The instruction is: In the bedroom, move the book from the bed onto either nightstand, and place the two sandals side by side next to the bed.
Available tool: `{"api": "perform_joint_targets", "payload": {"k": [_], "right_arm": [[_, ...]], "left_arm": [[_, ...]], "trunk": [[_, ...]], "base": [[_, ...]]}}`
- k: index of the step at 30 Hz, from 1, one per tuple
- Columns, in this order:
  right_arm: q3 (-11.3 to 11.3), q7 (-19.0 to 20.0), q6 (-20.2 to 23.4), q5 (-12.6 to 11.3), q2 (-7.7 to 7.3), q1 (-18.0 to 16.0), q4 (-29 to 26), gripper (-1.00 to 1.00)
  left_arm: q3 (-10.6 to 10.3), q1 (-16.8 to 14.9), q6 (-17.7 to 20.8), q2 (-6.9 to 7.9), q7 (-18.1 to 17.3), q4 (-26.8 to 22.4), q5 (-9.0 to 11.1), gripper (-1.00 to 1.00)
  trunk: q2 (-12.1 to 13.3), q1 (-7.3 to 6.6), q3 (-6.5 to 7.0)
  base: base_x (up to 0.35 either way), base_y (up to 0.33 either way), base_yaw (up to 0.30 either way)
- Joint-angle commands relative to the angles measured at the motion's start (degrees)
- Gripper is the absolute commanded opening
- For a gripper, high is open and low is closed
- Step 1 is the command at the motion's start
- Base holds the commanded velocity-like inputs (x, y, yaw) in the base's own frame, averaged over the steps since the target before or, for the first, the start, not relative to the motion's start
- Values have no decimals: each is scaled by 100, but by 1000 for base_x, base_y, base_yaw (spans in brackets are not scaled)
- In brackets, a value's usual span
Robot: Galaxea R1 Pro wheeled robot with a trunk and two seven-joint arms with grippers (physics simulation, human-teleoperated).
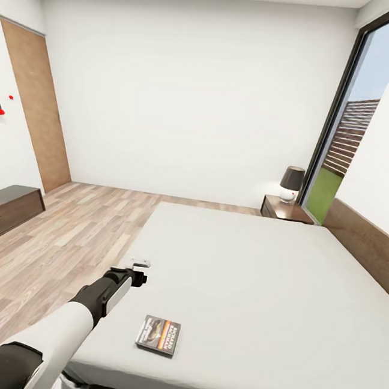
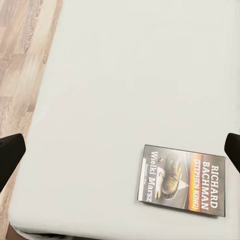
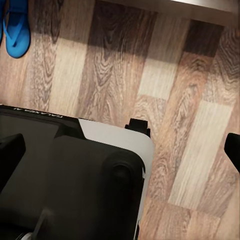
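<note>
Book first: thin dark-grey paperback with an orange band (image 1: 158, 335) lies flat near the foot edge of the light-grey mattress of the bed (image 1: 258, 274).

My left gripper (image 1: 141, 263) hovers over the mattress, fingers spread wide and empty; in its wrist view the book (image 2: 182, 180) sits off to one side, near one fingertip (image 2: 233, 147); this arm looks nearer; the right gripper (image 3: 120, 150), open too, hangs over the plank floor (image 3: 190, 100) near one blue sandal (image 3: 17, 27).
</note>
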Motion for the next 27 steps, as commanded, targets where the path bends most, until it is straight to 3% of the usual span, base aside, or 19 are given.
{"api": "perform_joint_targets", "payload": {"k": [1,27], "right_arm": [[-49,21,-7,56,-2,-3,-1,100],[-49,21,-7,57,2,-3,-1,100]], "left_arm": [[-41,-2,25,5,49,-9,61,100],[-42,-4,34,0,44,-9,62,100]], "trunk": [[-7,1,-9],[-7,1,-9]], "base": [[-8,-33,0],[-1,-27,0]]}}
